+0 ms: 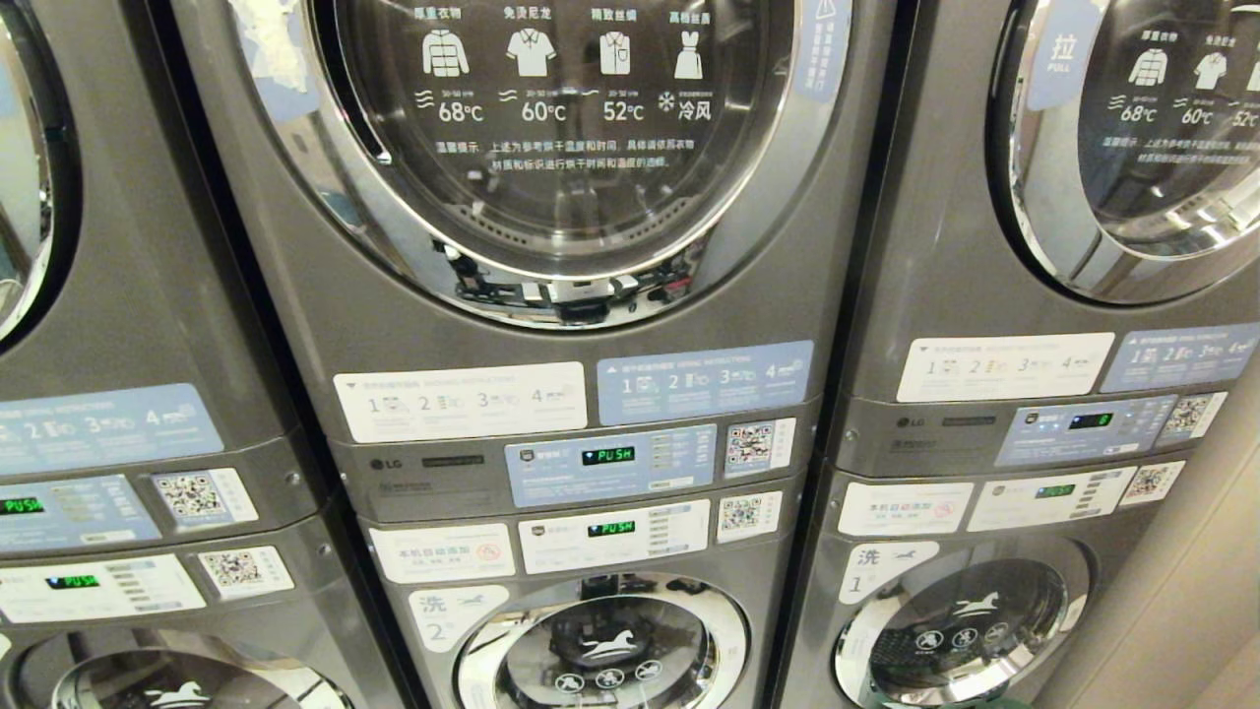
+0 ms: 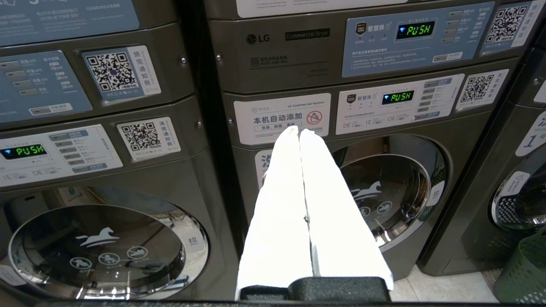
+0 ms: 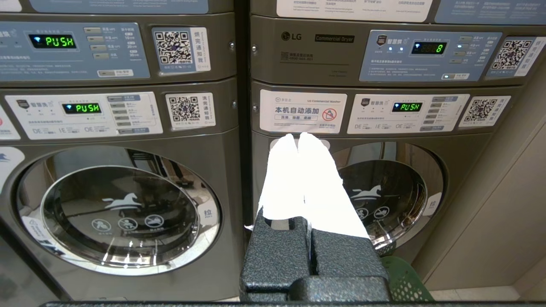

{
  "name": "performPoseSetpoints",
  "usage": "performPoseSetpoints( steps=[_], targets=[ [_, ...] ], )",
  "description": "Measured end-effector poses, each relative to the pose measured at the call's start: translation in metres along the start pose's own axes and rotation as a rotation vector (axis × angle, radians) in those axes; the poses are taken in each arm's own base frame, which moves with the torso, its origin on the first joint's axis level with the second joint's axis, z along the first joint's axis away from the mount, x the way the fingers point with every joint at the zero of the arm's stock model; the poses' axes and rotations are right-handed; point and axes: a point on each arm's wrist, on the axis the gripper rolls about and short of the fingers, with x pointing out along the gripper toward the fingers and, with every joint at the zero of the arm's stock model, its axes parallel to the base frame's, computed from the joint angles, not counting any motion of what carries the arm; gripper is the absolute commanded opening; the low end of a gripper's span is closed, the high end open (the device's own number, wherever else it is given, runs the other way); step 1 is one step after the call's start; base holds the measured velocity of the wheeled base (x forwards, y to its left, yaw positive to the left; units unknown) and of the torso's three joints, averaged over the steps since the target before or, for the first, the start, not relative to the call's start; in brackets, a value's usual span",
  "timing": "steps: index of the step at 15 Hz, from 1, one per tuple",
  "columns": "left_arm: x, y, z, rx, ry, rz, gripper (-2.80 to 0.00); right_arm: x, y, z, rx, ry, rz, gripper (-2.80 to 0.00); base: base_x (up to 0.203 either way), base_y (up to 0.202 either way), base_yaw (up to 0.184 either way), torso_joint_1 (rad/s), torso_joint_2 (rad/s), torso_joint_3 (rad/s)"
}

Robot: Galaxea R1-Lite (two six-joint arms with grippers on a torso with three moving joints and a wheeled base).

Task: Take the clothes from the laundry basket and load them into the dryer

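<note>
The middle dryer (image 1: 551, 128) fills the head view, its round glass door closed above a control panel reading PUSH (image 1: 607, 455). Neither arm shows in the head view. My left gripper (image 2: 298, 131) hangs low before the washer (image 2: 384, 196) under that dryer, white fingers pressed together and holding nothing. My right gripper (image 3: 297, 137) is shut and empty too, level with the right-hand washer door (image 3: 379, 196). A green perforated laundry basket (image 2: 524, 273) stands on the floor by the right-hand stack; only part of it shows. No clothes are in view.
Three grey stacks of a dryer over a washer stand side by side, all doors closed. A second dryer (image 1: 1142, 128) is at the right, a third (image 1: 30, 177) at the left. A beige wall (image 3: 503, 221) borders the right-hand stack.
</note>
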Motion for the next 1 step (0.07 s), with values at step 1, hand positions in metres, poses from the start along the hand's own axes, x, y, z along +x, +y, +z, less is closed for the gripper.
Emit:
performPoseSetpoints(
  steps=[1],
  targets=[
    [-0.0003, 0.0, 0.0, -0.003, -0.004, 0.001, -2.8, 0.0, 0.0, 0.0, 0.004, 0.0, 0.0, -2.8, 0.0, 0.0, 0.0, 0.0, 0.0, 0.0]
  ],
)
